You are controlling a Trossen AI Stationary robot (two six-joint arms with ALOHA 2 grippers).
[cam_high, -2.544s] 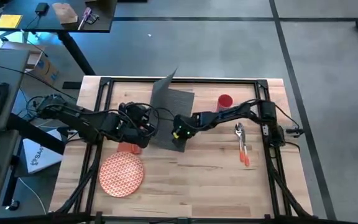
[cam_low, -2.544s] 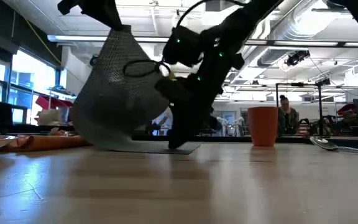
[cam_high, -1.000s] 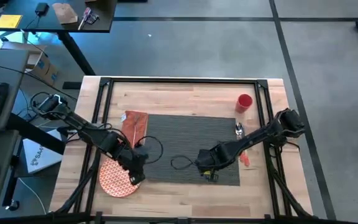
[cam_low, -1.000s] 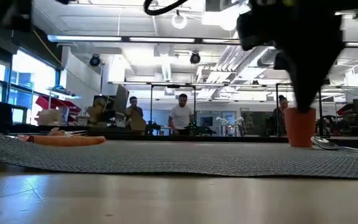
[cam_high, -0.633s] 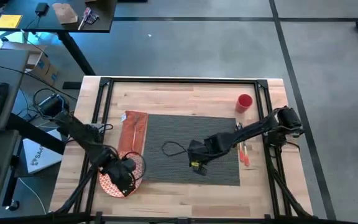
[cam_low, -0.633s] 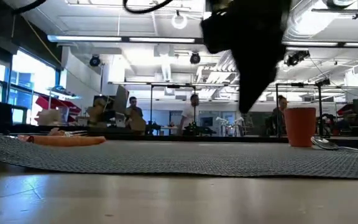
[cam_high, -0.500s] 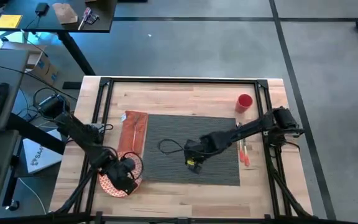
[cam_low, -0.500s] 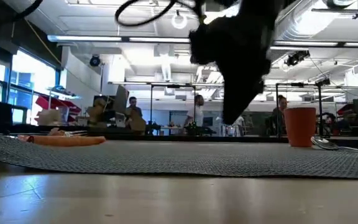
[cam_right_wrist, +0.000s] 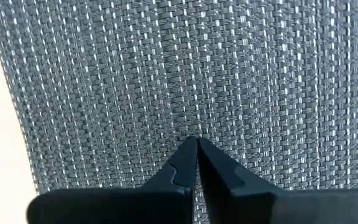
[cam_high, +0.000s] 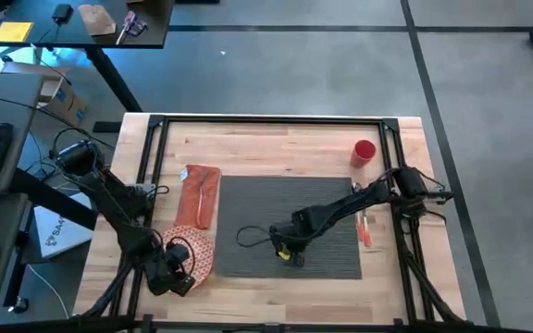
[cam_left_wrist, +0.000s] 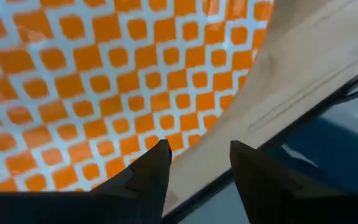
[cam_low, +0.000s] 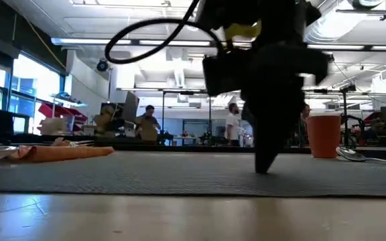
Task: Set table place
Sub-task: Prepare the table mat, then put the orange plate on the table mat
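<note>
Two wrist views give what the overhead cannot: the right gripper [cam_right_wrist: 196,163] has its fingers pressed together, tips on the placemat [cam_high: 290,225] near its front edge, while the left gripper [cam_left_wrist: 196,171] is spread over the plate's [cam_left_wrist: 92,87] rim at the table's [cam_high: 276,148] front-left edge. Overhead, the napkin [cam_high: 199,194] lies left of the mat, cutlery [cam_high: 361,220] at its right edge, the cup [cam_high: 364,153] beyond.
</note>
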